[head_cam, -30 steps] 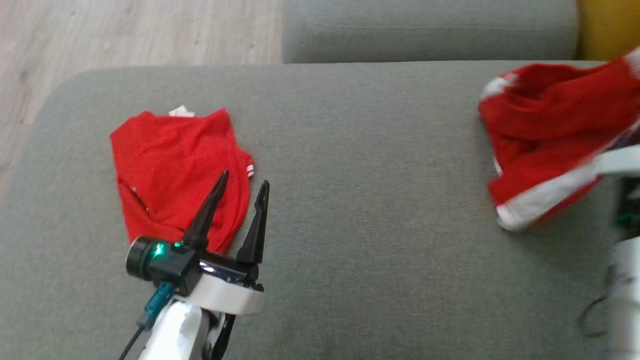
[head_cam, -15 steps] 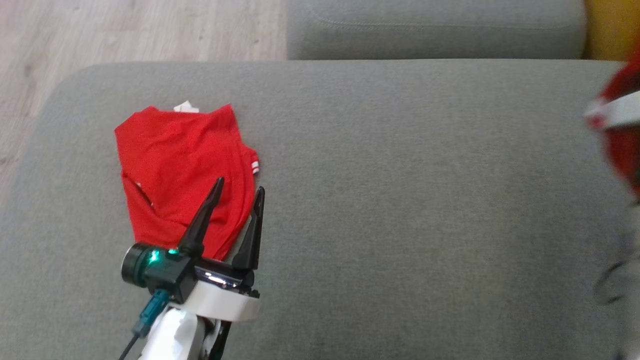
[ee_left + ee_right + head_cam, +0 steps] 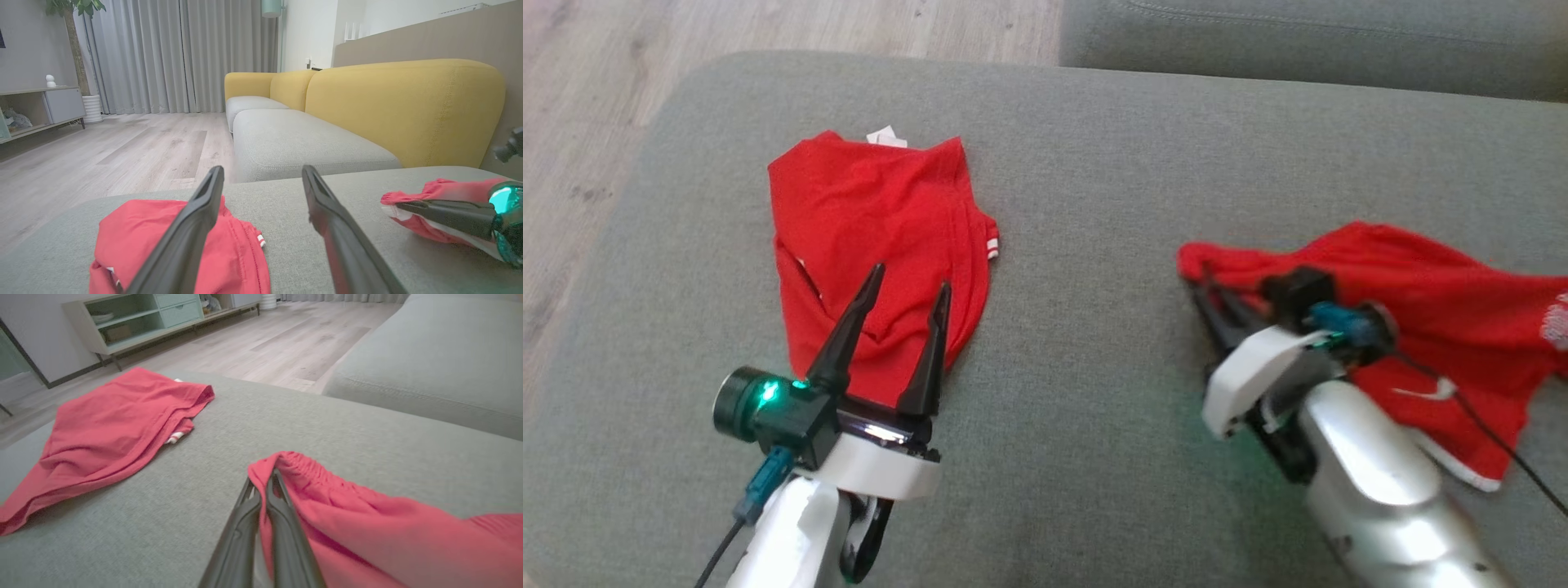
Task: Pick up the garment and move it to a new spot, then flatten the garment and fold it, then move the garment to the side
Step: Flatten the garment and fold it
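Right-side garment (image 3: 1421, 294) now down on cushion (image 3: 1094, 343)

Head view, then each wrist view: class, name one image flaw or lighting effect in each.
Head view: slightly soft; a green lamp glows behind the left end effector. Left wrist view: its near fingers are blurred, the sofa sharper. Right wrist view: the held garment smears at lower right.
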Motion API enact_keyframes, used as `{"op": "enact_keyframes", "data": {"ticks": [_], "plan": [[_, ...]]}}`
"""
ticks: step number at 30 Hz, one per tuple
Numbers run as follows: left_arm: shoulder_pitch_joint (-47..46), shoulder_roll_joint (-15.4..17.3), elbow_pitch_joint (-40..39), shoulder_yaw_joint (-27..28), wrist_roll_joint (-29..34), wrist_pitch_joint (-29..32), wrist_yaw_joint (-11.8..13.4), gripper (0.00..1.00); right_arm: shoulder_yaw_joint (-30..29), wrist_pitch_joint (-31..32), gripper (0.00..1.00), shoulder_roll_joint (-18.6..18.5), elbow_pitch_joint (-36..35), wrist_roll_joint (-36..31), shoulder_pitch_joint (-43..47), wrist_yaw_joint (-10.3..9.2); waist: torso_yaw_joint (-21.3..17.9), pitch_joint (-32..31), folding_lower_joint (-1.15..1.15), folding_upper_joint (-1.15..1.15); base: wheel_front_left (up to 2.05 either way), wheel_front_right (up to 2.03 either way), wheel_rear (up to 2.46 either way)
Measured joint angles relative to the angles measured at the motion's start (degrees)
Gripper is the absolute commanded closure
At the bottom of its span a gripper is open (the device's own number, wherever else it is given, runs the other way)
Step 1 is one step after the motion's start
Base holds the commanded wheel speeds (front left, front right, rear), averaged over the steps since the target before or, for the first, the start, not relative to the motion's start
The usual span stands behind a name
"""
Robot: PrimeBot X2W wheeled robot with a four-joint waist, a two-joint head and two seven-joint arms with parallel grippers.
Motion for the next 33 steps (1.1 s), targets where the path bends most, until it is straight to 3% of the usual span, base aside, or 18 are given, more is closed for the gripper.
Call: {"op": "enact_keyframes", "data": {"ticks": [2,3,4,13,22,27,33], "plan": [[-0.01,0.13,0.20,0.00,0.00,0.00,0.00,0.00,2.45,-0.92,1.00,0.81,2.85,0.82,-1.24,0.00,0.12,0.23,0.00,0.00,0.00,0.00,0.00],[0.00,0.16,0.32,0.00,0.00,0.00,0.00,0.00,3.19,-1.44,0.27,1.07,4.16,1.11,-1.87,0.00,0.07,0.26,0.00,0.00,0.00,0.00,0.00],[0.00,0.19,0.43,0.00,0.00,0.00,0.00,0.00,3.70,-2.00,0.00,1.24,5.53,1.29,-2.54,0.00,-0.03,0.26,0.00,0.00,0.00,0.00,0.00],[0.03,0.15,0.31,0.20,0.00,0.00,0.10,0.00,4.74,-4.92,0.00,2.05,12.06,3.92,-4.77,0.00,-3.21,-0.93,0.00,0.00,0.00,0.00,0.00],[0.87,0.00,-0.18,0.83,-0.10,0.00,0.58,0.00,1.00,-7.14,0.00,0.34,8.86,7.16,-3.14,0.00,-7.94,-3.39,0.00,0.00,0.00,0.00,0.00],[2.14,-0.19,-0.31,1.85,-0.18,0.00,0.83,0.00,-6.42,-9.06,0.00,-1.18,2.50,7.37,1.85,0.00,-11.44,-4.74,-0.01,0.00,0.00,0.00,0.00],[3.70,-0.99,-0.29,2.99,-1.10,0.00,1.02,0.00,-20.06,-10.15,0.00,1.11,-9.82,-0.94,14.95,0.00,-16.35,-6.45,-0.01,0.00,0.00,0.00,0.00]]}}
